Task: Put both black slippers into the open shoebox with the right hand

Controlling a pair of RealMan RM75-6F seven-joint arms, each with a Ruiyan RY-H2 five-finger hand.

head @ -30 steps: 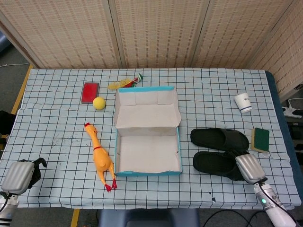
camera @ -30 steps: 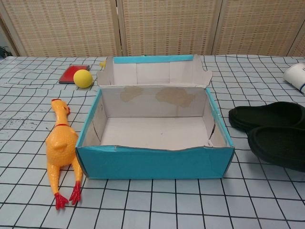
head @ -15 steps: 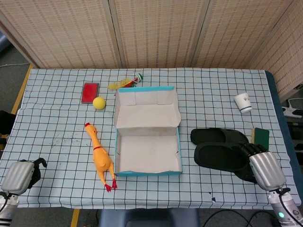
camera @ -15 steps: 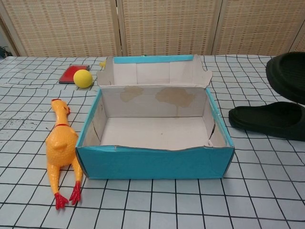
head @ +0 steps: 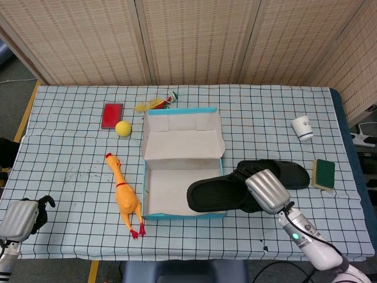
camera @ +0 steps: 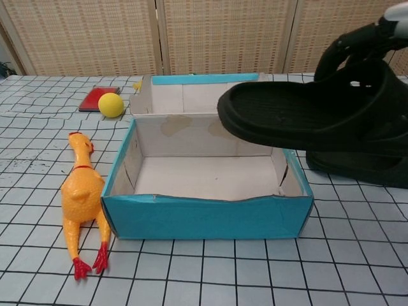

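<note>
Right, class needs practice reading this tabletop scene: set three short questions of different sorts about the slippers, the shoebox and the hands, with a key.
1. True or false: both black slippers already lie inside the shoebox.
2. Multiple choice: what does the right hand hold? A) the rubber chicken B) a black slipper C) the yellow ball
3. Fill in: the other slipper lies on the table on the box's ____ side in the head view.

Key
1. False: one is carried over the box's right edge, the other lies outside it on the table.
2. B.
3. Right.
</note>
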